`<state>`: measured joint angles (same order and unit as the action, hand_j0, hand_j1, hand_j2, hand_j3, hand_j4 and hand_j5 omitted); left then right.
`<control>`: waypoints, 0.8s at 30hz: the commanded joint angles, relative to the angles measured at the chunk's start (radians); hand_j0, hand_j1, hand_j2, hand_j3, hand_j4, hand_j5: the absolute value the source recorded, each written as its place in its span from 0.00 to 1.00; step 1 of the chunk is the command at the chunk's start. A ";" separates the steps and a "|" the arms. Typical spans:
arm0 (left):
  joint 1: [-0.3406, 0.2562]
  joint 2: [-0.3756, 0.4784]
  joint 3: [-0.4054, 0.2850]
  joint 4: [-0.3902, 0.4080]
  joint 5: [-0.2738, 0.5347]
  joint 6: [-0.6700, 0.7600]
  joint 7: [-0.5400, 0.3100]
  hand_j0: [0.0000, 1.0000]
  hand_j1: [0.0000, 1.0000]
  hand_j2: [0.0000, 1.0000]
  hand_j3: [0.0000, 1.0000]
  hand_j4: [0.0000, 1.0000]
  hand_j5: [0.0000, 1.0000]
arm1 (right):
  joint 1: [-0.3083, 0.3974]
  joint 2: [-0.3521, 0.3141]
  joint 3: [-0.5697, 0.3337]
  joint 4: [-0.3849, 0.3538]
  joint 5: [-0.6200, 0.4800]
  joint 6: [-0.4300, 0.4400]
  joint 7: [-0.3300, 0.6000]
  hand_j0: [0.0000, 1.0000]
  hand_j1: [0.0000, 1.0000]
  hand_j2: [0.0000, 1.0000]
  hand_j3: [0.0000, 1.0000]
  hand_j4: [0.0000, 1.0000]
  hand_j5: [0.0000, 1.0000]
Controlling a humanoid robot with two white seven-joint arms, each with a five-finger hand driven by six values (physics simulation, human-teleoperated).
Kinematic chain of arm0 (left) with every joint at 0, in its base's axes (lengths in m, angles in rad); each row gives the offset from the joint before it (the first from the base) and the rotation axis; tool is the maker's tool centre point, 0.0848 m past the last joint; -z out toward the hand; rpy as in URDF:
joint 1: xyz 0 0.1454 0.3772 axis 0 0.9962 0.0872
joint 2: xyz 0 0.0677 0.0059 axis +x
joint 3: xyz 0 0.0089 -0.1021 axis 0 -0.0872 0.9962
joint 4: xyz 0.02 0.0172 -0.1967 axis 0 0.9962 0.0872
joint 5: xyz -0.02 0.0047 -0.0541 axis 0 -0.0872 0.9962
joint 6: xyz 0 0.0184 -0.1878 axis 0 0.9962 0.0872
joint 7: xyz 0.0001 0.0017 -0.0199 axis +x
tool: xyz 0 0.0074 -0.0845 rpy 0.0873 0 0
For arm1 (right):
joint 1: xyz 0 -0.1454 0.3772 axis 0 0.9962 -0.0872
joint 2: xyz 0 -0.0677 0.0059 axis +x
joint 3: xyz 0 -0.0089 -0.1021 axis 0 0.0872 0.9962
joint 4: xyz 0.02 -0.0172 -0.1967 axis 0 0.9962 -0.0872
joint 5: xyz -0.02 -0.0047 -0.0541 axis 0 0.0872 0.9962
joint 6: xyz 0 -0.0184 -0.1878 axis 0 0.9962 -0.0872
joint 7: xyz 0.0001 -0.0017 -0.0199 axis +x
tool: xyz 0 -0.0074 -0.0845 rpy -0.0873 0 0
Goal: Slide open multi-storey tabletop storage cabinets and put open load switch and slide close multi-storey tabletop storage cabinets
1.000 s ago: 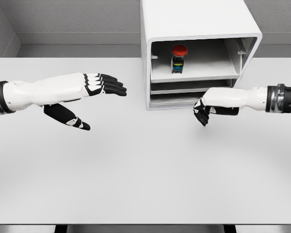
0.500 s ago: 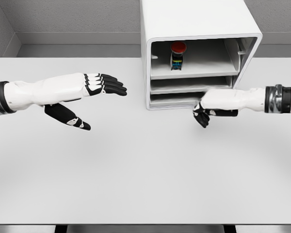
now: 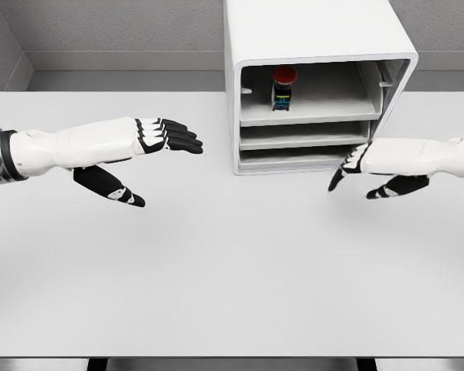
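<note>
A white multi-storey cabinet stands at the back of the table, right of centre. Its top tray sits pushed in, with a load switch, red-capped and dark-bodied, standing on it at the left. Two lower trays are flush with the front. My right hand hovers just in front of the cabinet's lower right corner, fingers relaxed and open, holding nothing. My left hand hangs over the table to the left, well clear of the cabinet, fingers extended and thumb spread.
The white table stretches wide in front of the cabinet. A grey wall runs behind the table's back edge.
The top tray with the switch has slid back into the cabinet. My right hand has drawn away to the right and uncurled its fingers. The left arm has stayed still.
</note>
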<state>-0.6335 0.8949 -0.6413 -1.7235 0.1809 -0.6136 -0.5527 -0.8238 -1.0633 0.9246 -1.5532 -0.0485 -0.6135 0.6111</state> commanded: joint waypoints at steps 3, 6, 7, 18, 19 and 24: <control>0.002 0.004 0.000 0.002 0.008 0.003 0.000 1.00 1.00 1.00 1.00 1.00 1.00 | 0.002 -0.035 -0.003 -0.042 -0.005 0.003 0.000 1.00 1.00 1.00 1.00 1.00 1.00; 0.008 0.027 0.012 0.002 0.012 0.003 0.000 1.00 1.00 1.00 1.00 1.00 1.00 | 0.006 -0.046 -0.003 -0.041 -0.005 0.003 0.000 1.00 1.00 1.00 1.00 1.00 1.00; 0.026 0.050 0.009 0.004 0.008 0.003 0.000 1.00 1.00 1.00 1.00 1.00 1.00 | 0.008 -0.044 -0.003 -0.038 -0.005 0.003 0.000 1.00 1.00 1.00 1.00 1.00 1.00; 0.066 0.139 0.038 -0.001 0.014 0.003 0.000 1.00 1.00 1.00 1.00 1.00 1.00 | 0.026 -0.046 0.008 -0.031 -0.005 0.003 0.000 1.00 1.00 1.00 1.00 1.00 1.00; 0.069 0.139 0.037 -0.001 0.012 0.003 0.000 1.00 1.00 1.00 1.00 1.00 1.00 | 0.028 -0.044 0.008 -0.031 -0.005 0.003 0.000 1.00 1.00 1.00 1.00 1.00 1.00; 0.074 0.137 0.046 -0.001 0.012 0.003 0.002 1.00 1.00 1.00 1.00 1.00 1.00 | 0.029 -0.043 0.008 -0.031 -0.005 0.003 0.000 1.00 1.00 1.00 1.00 1.00 1.00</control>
<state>-0.5599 1.0312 -0.6003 -1.7243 0.1856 -0.6136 -0.5518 -0.7946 -1.1065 0.9335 -1.5844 -0.0472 -0.6135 0.6112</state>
